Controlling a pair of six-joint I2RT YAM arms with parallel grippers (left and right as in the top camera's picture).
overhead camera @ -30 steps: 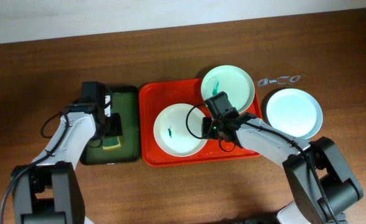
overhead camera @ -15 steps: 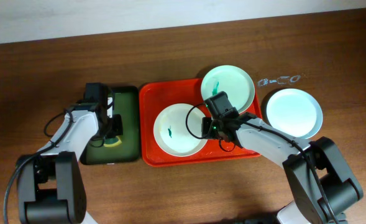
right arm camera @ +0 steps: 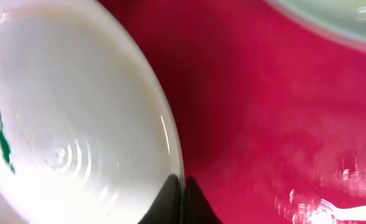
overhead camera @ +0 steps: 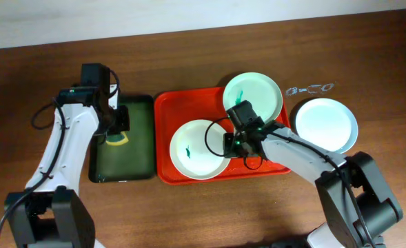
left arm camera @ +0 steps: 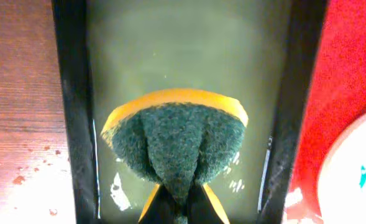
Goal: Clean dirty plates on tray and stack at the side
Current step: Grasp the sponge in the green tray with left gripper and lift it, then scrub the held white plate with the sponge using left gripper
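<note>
Counting from overhead, I have three round white shallow plates. One smeared plate (overhead camera: 198,149) lies inside the large red-orange rectangular plastic tray (overhead camera: 165,117). A second smeared plate (overhead camera: 253,96) rests across that tray's far right rim. The clean plate (overhead camera: 326,125) sits on the brown wooden table (overhead camera: 189,62), just right of the tray. There are two trays in all: the smaller dark green tray (overhead camera: 137,162) lies just left of the red-orange one.

I count one yellow sponge with a dark green scouring face (left arm camera: 176,134). It is pinched and bowed in the closed jaws of my left gripper (left arm camera: 176,202), over the green tray. My right gripper (right arm camera: 181,193) is clamped on the right rim of the plate inside the red-orange tray.

A second ago the sponge lay flat nearer the green tray's near end. Since then my left arm has swung toward the far end.
</note>
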